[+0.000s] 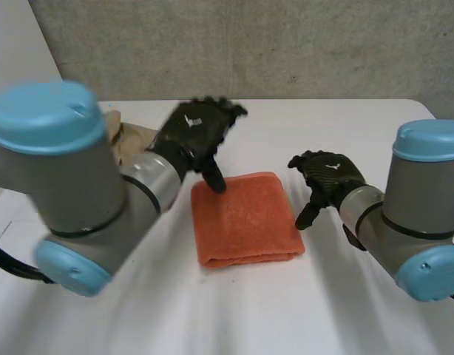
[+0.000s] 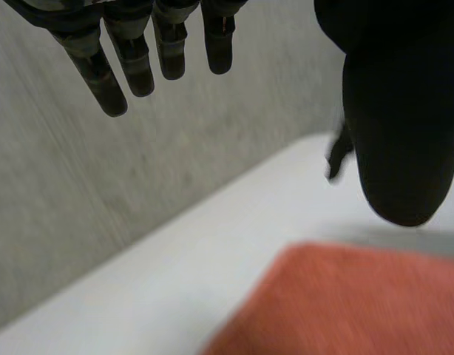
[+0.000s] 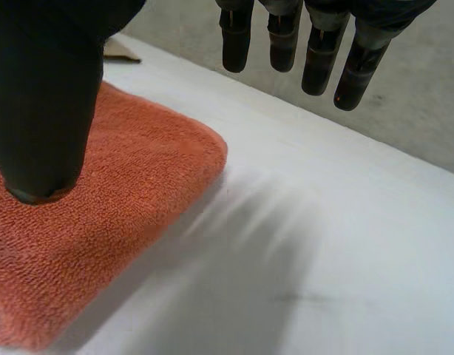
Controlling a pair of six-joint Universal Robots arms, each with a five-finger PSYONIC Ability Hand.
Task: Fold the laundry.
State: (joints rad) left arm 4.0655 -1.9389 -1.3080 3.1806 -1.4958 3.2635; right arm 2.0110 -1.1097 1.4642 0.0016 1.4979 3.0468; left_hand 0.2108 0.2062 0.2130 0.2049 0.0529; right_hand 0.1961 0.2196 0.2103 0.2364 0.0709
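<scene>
Orange terry towel (image 1: 245, 218) folded square, flat at centre of table (image 1: 212, 318). Over its far-left corner, left hand (image 1: 194, 133); just right of it, right hand (image 1: 327, 177). Fingers of both straight, nothing held. White mark on hand backs unreadable.

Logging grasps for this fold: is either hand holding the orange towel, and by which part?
Nothing is held: left hand and right hand are open, gripping no part of the orange towel.
</scene>
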